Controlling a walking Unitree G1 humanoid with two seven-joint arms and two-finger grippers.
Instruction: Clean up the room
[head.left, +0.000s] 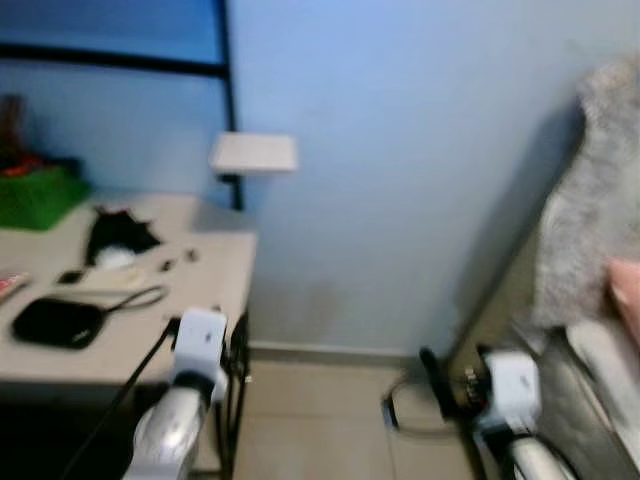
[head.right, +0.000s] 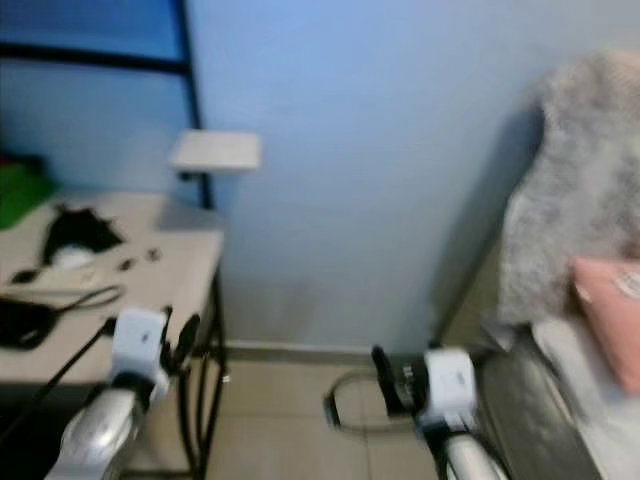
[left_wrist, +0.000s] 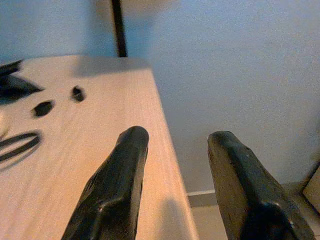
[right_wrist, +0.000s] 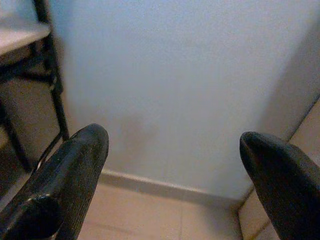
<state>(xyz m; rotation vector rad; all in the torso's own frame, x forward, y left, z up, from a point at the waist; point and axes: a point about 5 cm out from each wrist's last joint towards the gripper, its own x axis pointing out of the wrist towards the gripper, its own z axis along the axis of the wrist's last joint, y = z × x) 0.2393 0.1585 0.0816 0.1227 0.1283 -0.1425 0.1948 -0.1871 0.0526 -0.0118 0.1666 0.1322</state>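
Left eye view, blurred: green box (head.left: 38, 195) at the counter's (head.left: 120, 345) far left corner, black pouch (head.left: 57, 322) with its cord (head.left: 125, 298) near the front edge, dark cloth (head.left: 118, 236) and small bits mid-top. Left hand (left_wrist: 172, 165) hovers over the counter's right edge, fingers parted and holding nothing. Across bare floor tiles (head.left: 320, 420), right hand (right_wrist: 175, 165) faces the blue wall (right_wrist: 190, 75), spread wide and likewise holding nothing, beside a bed with grey blanket (head.left: 600, 200) and pink pillow (head.right: 610, 310). Judged risk: camera blur could send a reach off target, nudging clutter over the edge. Right wrist view adds the counter's black legs (right_wrist: 55, 85) and the skirting
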